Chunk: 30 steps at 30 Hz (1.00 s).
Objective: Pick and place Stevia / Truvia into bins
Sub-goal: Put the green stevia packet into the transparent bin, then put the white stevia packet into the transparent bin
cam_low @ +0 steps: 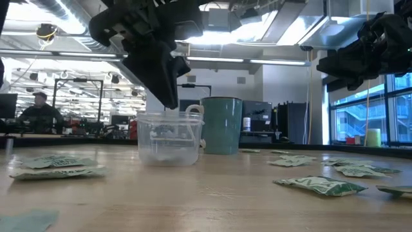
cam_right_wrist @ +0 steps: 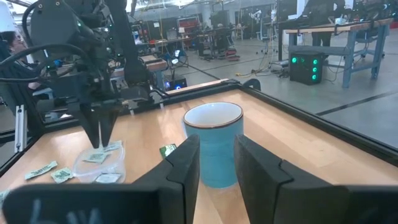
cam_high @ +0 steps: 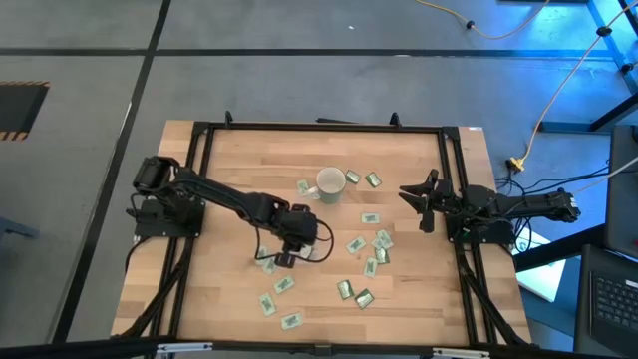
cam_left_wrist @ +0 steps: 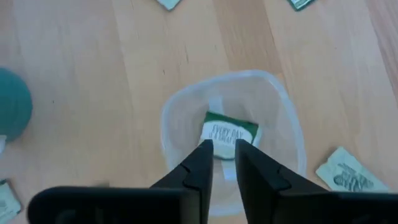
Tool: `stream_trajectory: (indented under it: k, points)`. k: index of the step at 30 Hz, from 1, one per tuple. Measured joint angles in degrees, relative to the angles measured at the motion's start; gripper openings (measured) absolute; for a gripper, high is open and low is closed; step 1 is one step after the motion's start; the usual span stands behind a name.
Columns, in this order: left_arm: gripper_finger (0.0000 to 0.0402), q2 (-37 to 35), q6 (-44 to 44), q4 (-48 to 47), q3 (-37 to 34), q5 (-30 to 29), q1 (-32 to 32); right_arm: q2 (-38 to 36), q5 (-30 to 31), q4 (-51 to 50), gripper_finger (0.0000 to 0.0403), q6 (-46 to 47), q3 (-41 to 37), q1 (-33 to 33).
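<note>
The clear plastic cup (cam_left_wrist: 292, 146) stands on the wooden table near the middle (cam_high: 266, 264); it also shows in the low view (cam_low: 168, 138). One green-and-white sachet (cam_left_wrist: 229, 132) lies flat inside it. My left gripper (cam_left_wrist: 222, 148) points straight down over the cup's mouth (cam_low: 170, 103), fingers a narrow gap apart, with the sachet below them. Other sachets lie scattered on the table (cam_high: 369, 247) (cam_high: 279, 297). My right gripper (cam_right_wrist: 217, 152) waits open at the table's right side (cam_high: 421, 202), facing the teal mug.
A teal mug (cam_high: 331, 184) with a white inside stands beyond the cup toward the far edge (cam_low: 221, 125). Sachets lie to its right (cam_high: 364, 179) and close to the low camera (cam_low: 318, 185) (cam_low: 55, 164). A black frame (cam_high: 319, 128) runs round the table. A person sits far off in the room (cam_low: 40, 109).
</note>
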Motion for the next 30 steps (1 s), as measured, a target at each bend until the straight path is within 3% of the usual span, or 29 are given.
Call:
stream_trajectory:
  k: [4,7,9,12,21,27,30]
  points:
    - [0.0069,-2.29,-0.94,-4.93,0.04,-0.58,0.64,0.0,-0.06,0.0,0.0102,1.77,0.0,0.0]
    - [0.0067,-5.0,-2.41,-9.39,0.04,-4.37,0.85,0.0,-0.51,0.1,0.0102,6.35,0.0,0.0]
    - [0.0064,-7.08,-3.12,-11.68,-0.26,-7.23,0.83,0.02,-2.42,0.22,0.0102,9.32,0.0,0.02]
    - [0.006,-12.19,-4.9,-10.72,-3.98,-9.21,0.26,0.09,-7.73,0.02,0.0102,6.48,0.0,0.16]
    - [0.0056,-33.56,-5.13,18.49,-25.44,-8.74,1.51,5.81,-8.59,0.32,0.0102,1.68,2.22,0.55]
    - [0.0056,-41.73,-4.91,36.18,-36.53,-9.14,3.07,17.61,-8.57,-1.01,0.0102,2.09,7.64,0.56]
    - [0.0056,-43.14,-4.89,41.2,-39.64,-9.31,3.92,24.7,-8.6,-6.42,0.0102,4.65,12.6,0.59]
